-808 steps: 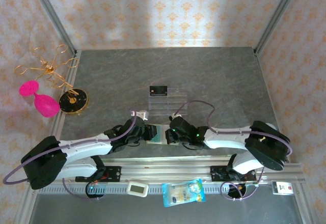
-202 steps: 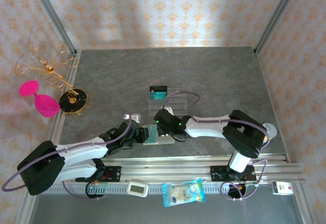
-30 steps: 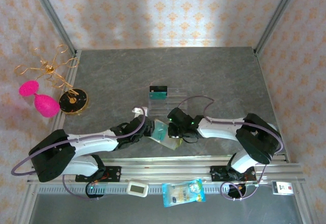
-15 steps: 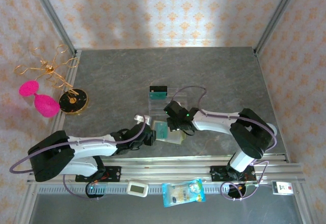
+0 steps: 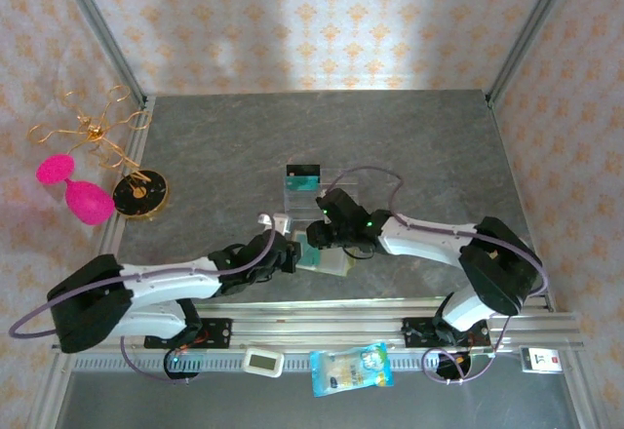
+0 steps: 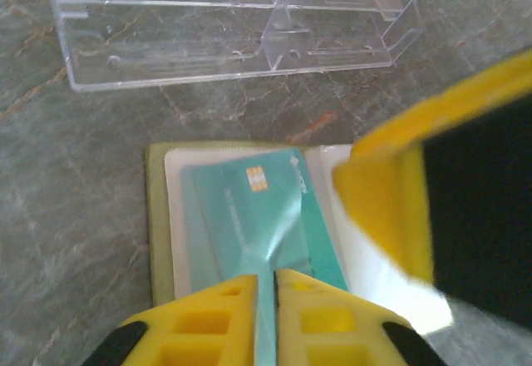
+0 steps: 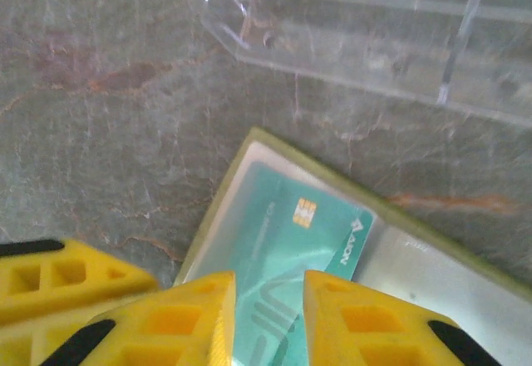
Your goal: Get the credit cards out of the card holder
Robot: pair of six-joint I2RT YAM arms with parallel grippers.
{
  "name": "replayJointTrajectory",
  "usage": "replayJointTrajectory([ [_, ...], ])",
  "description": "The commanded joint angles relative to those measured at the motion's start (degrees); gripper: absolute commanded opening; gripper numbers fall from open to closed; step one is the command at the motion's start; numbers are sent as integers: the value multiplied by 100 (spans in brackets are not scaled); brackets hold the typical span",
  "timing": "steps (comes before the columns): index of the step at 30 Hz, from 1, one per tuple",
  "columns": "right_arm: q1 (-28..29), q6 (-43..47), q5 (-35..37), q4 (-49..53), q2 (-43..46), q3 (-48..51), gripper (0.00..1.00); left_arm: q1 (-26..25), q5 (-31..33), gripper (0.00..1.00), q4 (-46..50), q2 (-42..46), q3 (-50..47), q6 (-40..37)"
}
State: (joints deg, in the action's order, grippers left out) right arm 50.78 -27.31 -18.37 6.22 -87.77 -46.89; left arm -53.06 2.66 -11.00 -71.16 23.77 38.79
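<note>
With our left claw [image 6: 266,283] still closing on the credit card [image 6: 249,208] while our right claw [image 7: 268,289] lets go, we can likely slide it from the card holder [image 6: 155,216].

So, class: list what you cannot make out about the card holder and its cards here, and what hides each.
- Top view: the card holder is tiny, partly under the left hand and right hand; pockets unreadable.
- Left wrist view: its right side is behind a right-hand finger.
- Both wrist views: the top credit card covers whatever lies beneath.
- Right wrist view: that card's near end runs under the fingers and off the bottom edge.
</note>
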Motion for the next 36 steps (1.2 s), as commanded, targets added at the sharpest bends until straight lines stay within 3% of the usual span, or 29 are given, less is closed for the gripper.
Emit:
replayJointTrajectory([
  [1, -25, -489, -273, -346, -100, 210, 26, 174, -63, 8, -349, -356, 216, -231],
  [13, -66, -1030, -122, -568, -199, 644, 24, 296, -58, 3, -499, -1047, 207, -262],
  [21, -86, -1033, -440, -837, -318, 743, 25, 286, -303, 0, -456, -1393, 129, -173],
  [24, -86, -1022, -480, -874, -371, 751, 21, 230, -372, 0, -428, -1471, 63, -116],
  [29, -106, -1094, -260, -774, -279, 839, 6, 214, -341, 0, -323, -1296, -161, 29],
  [36, -192, -1197, -105, -653, 201, 1215, 0, 210, -375, 0, -244, -915, -488, 198],
])
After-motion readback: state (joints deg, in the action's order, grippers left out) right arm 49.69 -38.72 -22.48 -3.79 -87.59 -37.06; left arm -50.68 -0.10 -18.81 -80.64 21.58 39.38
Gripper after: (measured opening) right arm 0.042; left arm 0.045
